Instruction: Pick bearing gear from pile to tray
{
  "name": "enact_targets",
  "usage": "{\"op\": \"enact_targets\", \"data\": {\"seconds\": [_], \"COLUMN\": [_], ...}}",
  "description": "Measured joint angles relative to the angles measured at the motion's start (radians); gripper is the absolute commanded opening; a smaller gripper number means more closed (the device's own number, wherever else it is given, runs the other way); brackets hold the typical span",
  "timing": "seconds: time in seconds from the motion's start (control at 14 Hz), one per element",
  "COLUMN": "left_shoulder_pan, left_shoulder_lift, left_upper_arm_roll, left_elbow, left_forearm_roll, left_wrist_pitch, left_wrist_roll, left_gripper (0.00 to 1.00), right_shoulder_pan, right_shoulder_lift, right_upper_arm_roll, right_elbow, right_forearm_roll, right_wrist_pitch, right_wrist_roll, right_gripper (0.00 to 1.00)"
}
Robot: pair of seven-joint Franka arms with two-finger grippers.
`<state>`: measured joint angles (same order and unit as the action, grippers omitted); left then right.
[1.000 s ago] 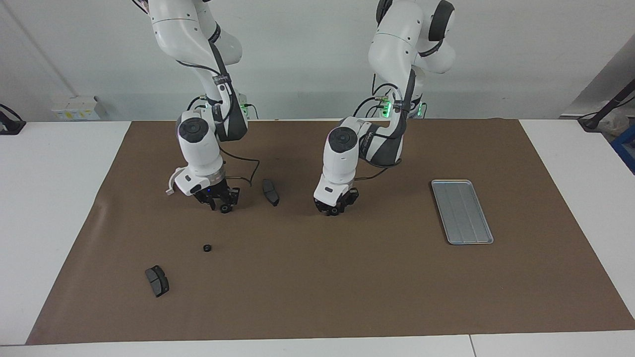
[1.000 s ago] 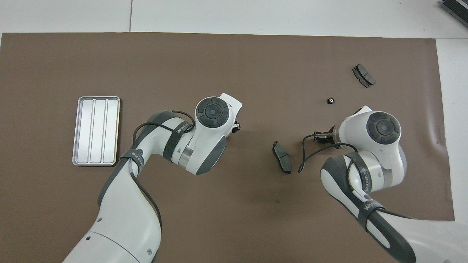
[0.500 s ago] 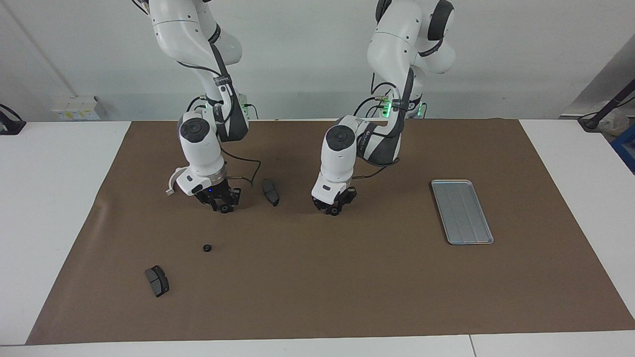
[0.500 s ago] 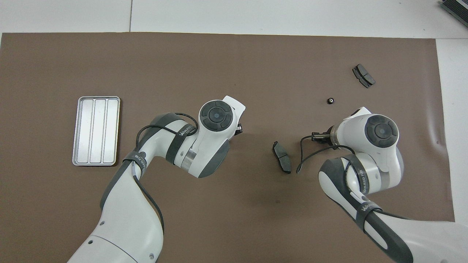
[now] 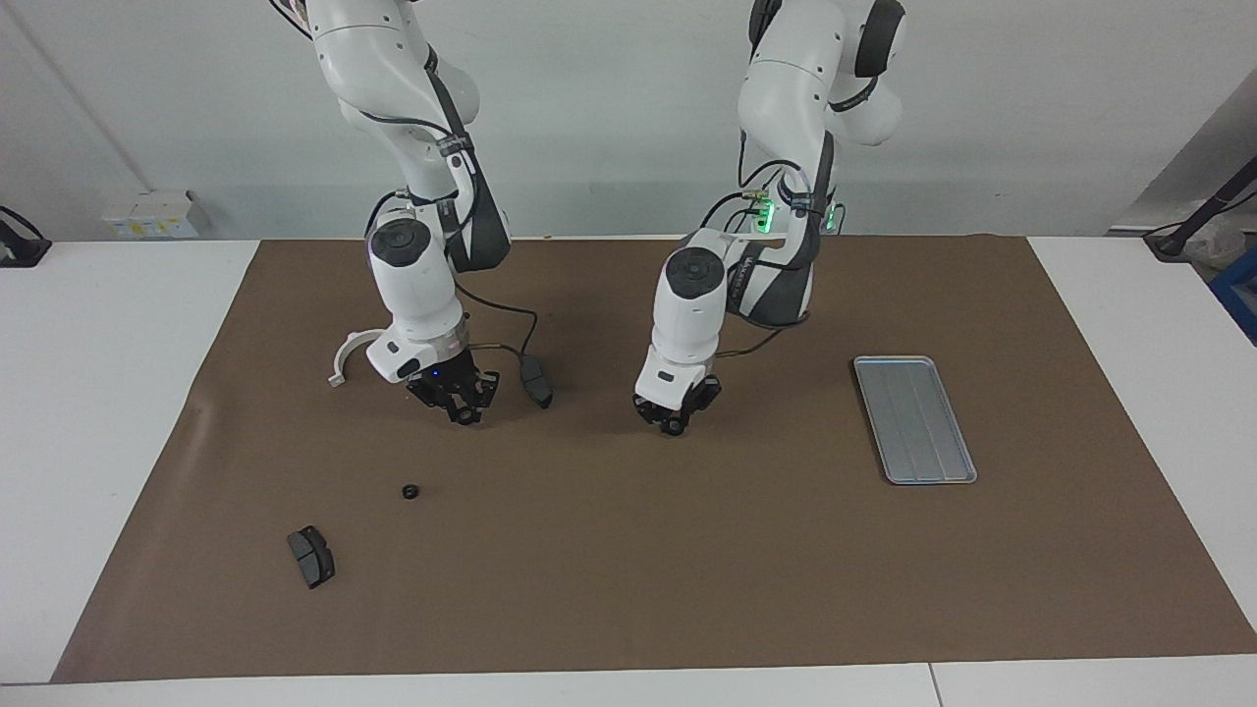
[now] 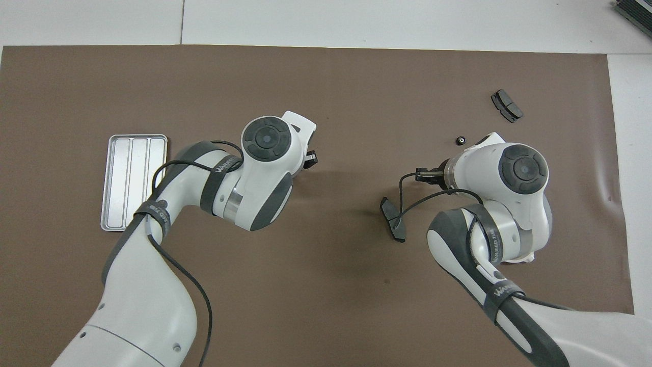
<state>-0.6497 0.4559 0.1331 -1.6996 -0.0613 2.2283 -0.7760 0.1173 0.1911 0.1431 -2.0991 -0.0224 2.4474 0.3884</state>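
The worktop (image 5: 118, 393) carries a brown mat (image 5: 648, 570); the tray (image 5: 914, 419) lies on it toward the left arm's end, nothing in it. The right hand (image 5: 464, 409) hangs over the mat beside a dark pad (image 5: 535, 381); a small black round part sits at its fingertips, so it seems closed on a gear, though the grip itself is hard to make out. The left hand (image 5: 674, 420) hangs over the middle of the mat, well apart from the tray; I cannot tell how far open it is, nor whether it holds anything. A loose gear (image 5: 410, 490) lies on the mat farther from the robots than the right hand; a second pad (image 5: 310, 556) lies farther out again, toward the right arm's end. A white half-ring (image 5: 346, 355) shows just beside the right wrist.
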Motion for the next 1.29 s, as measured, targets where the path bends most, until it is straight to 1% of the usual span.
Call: {"op": "enact_targets", "data": {"seconds": [0.21, 0.43, 0.64, 0.79, 0.86, 0.93, 1.0, 1.07, 1.14, 1.21, 1.29], "left_shoulder_pan": [0.121, 0.257, 0.398, 0.477, 0.501, 0.514, 0.517, 0.517, 0.516, 0.515, 0.515], "left_shoulder_lift": [-0.071, -0.130, -0.154, -0.157, -0.157, -0.158, -0.158, -0.158, -0.158, -0.158, -0.158], "left_upper_arm_roll": [0.000, 0.002, 0.005, 0.005, 0.005, 0.005, 0.004, 0.001, -0.002, -0.005, -0.005], "left_elbow": [0.000, -0.004, -0.060, -0.090, -0.101, -0.116, -0.137, -0.160, -0.180, -0.191, -0.195], "left_forearm_roll": [0.000, -0.001, -0.001, -0.002, -0.002, -0.002, -0.002, -0.002, -0.002, -0.002, -0.002], "left_wrist_pitch": [-0.076, -0.189, -0.219, -0.219, -0.218, -0.212, -0.195, -0.174, -0.158, -0.152, -0.152], "left_wrist_roll": [0.078, 0.320, 0.608, 0.762, 0.807, 0.837, 0.855, 0.861, 0.862, 0.863, 0.864], "left_gripper": [0.15, 0.15, 0.15, 0.16, 0.17, 0.25, 0.36, 0.50, 0.62, 0.74, 0.81], "right_shoulder_pan": [0.091, 0.197, 0.284, 0.329, 0.347, 0.363, 0.381, 0.404, 0.428, 0.446, 0.454], "right_shoulder_lift": [0.010, 0.059, 0.136, 0.205, 0.237, 0.265, 0.289, 0.309, 0.326, 0.337, 0.342], "right_upper_arm_roll": [0.002, 0.004, 0.003, 0.003, 0.004, 0.004, 0.003, 0.004, 0.003, 0.003, 0.003], "right_elbow": [0.070, 0.133, 0.197, 0.271, 0.306, 0.332, 0.349, 0.357, 0.362, 0.366, 0.369], "right_forearm_roll": [0.002, 0.002, -0.016, -0.106, -0.139, -0.153, -0.157, -0.157, -0.158, -0.160, -0.161], "right_wrist_pitch": [-0.015, -0.016, -0.017, -0.041, -0.052, -0.056, -0.056, -0.056, -0.056, -0.056, -0.056], "right_wrist_roll": [0.121, 0.252, 0.361, 0.468, 0.509, 0.529, 0.537, 0.549, 0.568, 0.581, 0.587], "right_gripper": [0.00, 0.00, 0.00, 0.00, 0.00, 0.00, 0.03, 0.07, 0.25, 0.50, 0.81]}}
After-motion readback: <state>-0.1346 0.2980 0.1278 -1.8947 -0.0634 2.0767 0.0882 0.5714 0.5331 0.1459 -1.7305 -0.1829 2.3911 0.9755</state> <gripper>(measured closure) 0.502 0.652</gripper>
